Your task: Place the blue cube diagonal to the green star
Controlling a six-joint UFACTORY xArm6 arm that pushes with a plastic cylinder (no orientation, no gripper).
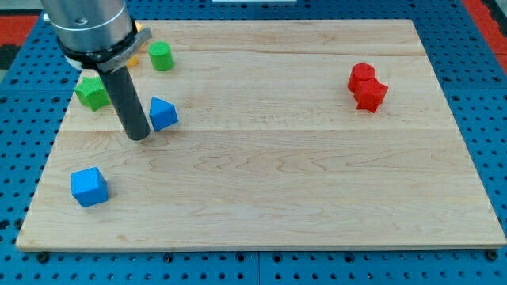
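Observation:
The blue cube sits near the board's lower left corner. The green star lies at the left edge, partly behind the arm. My tip rests on the board just left of a blue triangular block, close to it or touching it. The tip is up and to the right of the blue cube and down and to the right of the green star.
A green cylinder-like block stands at the upper left. A yellow block peeks from behind the arm. Two red blocks sit together at the upper right. The wooden board lies on a blue pegboard.

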